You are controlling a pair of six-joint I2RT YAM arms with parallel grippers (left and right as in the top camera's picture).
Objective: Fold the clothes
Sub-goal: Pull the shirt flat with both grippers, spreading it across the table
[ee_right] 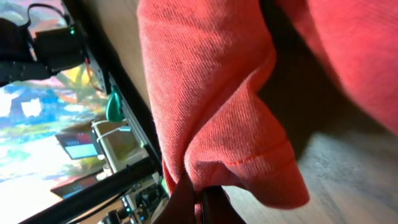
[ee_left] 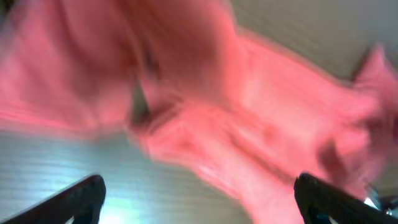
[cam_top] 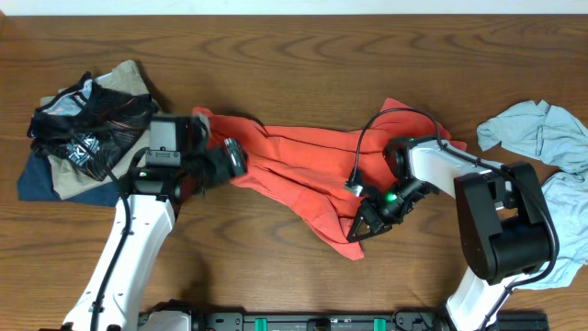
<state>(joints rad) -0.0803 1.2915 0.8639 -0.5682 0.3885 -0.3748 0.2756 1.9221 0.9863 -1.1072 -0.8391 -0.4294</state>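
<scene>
Robotics lab: arm pair (cam_top: 138,230) on wooden table (cam_top: 294,37), mounting rail (cam_top: 322,322), wired electronics (ee_right: 56,46) beyond edge.

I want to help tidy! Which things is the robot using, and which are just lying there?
Job: red shirt, pinched by the right gripper; open left gripper.
Lying about: dark heap on the left; pale blue shirt; table.

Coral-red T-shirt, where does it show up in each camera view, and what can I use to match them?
Overhead: coral-red T-shirt spread across the middle of the picture.
Left wrist: blurred, filling the upper frame.
Right wrist: filling centre and right, a fold pinched by the right gripper at the bottom edge.
Shared landmark: the wooden table under it.
</scene>
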